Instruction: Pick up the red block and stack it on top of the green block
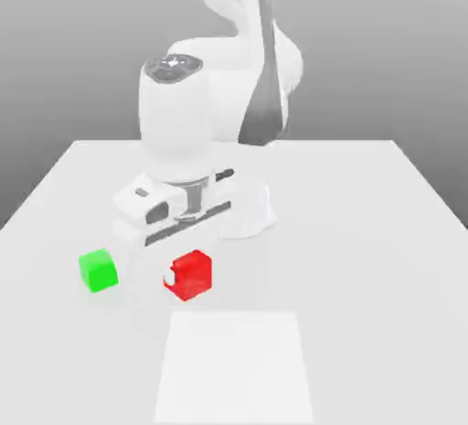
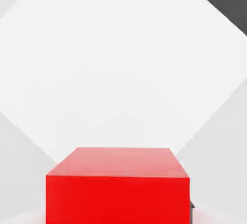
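Observation:
The red block (image 1: pixel 195 272) sits low over the white table (image 1: pixel 366 231), a little toward the exterior view's right of the green block (image 1: pixel 98 270). My gripper (image 1: pixel 186 277) comes straight down onto the red block and is shut on it. One white fingertip (image 1: pixel 169 277) presses against the side that faces the green block. In the hand view the red block (image 2: pixel 118 184) looms large and close. About a block's width of bare table separates the two cubes. I cannot tell whether the red block still touches the table.
The arm's white base (image 1: pixel 251 208) stands just behind the red block. A brighter rectangular patch (image 1: pixel 238 364) marks the table in front of the blocks. The table's edges run along both sides of the exterior view.

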`<state>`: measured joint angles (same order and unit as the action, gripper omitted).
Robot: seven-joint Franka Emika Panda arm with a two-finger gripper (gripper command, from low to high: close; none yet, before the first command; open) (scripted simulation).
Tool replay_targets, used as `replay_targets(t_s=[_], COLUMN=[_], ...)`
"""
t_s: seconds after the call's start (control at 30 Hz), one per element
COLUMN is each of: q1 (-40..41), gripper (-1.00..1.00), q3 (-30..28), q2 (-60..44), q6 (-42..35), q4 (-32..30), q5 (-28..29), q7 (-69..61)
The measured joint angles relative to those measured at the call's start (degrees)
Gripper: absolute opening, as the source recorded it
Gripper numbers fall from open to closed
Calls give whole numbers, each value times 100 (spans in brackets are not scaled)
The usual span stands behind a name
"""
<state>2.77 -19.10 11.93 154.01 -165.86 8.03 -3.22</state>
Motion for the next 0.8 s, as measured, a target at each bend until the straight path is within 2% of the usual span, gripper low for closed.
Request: replay_targets(t_s=[0.33, 0.53, 0.8], q1=[2244, 1827, 1182], gripper=[-100, -100, -100], q3=[-855, -1246, -1623], q2=[706, 341, -467], q6=[-237, 8, 776], q4=[-422, -411, -392], q5=[1004, 354, -619], q7=[606, 169, -488])
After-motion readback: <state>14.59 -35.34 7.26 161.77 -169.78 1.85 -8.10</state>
